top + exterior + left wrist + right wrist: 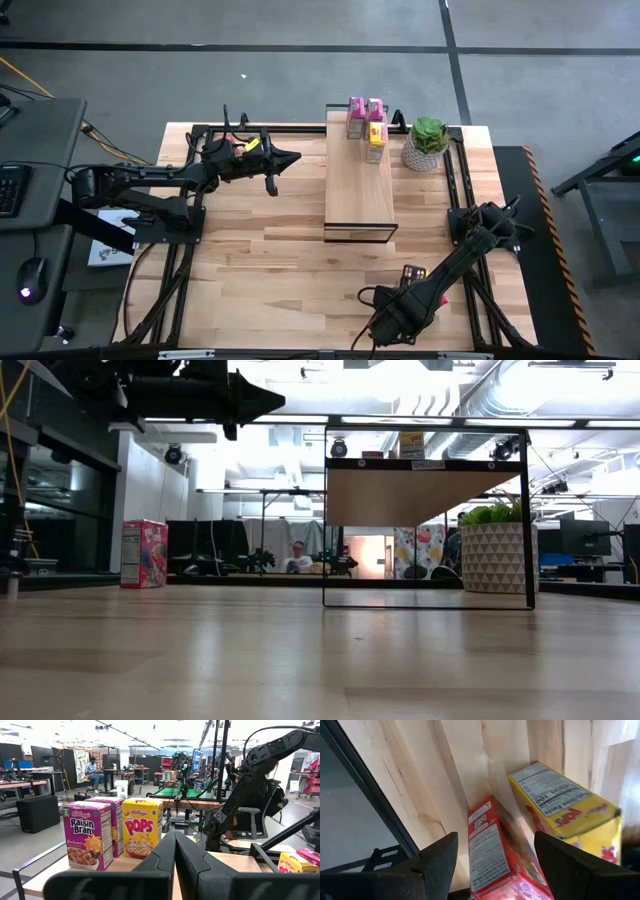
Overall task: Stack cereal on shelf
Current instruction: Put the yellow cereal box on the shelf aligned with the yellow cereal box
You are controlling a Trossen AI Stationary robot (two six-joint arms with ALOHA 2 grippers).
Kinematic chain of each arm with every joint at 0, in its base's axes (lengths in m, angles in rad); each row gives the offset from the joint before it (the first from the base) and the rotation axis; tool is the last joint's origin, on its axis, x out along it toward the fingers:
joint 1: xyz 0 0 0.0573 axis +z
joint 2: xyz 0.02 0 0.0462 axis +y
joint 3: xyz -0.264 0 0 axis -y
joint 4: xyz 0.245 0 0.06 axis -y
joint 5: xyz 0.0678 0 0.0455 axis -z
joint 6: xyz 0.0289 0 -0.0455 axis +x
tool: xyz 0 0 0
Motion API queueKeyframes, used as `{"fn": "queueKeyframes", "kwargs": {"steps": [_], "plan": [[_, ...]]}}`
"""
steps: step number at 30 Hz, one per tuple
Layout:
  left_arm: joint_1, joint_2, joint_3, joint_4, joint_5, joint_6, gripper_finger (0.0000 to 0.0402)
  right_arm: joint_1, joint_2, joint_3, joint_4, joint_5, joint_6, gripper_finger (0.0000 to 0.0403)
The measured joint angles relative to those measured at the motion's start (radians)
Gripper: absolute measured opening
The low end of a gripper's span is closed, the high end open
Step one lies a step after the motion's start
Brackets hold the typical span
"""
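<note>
Three cereal boxes stand on their bases at the far end of the shelf (360, 190): two magenta (87, 842) (114, 822) and one yellow (142, 827). My left gripper (175, 865) (285, 158) is shut and empty, raised left of the shelf and pointing at those boxes. A red box (145, 553) stands on the table beneath that arm. My right gripper (495, 865) is open near the table's near edge (385, 318), above a red box (492, 852) and a yellow box (560, 805) lying flat. Its fingers stand either side of the red box, apart from it.
A green plant in a white pot (428, 143) stands right of the shelf's far end. A dark frame (365, 805) runs along the table edges. Bare tabletop (270, 250) lies between the two arms. People sit in the room beyond the table.
</note>
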Motion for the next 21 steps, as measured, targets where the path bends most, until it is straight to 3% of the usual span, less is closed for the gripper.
{"fn": "queueKeyframes", "kwargs": {"steps": [21], "plan": [[0.000, 0.000, 0.000, 0.000, 0.000, 0.000, 0.0000, -0.053, -0.001, 0.000, -0.035, 0.130, -0.011, 0.0254]]}}
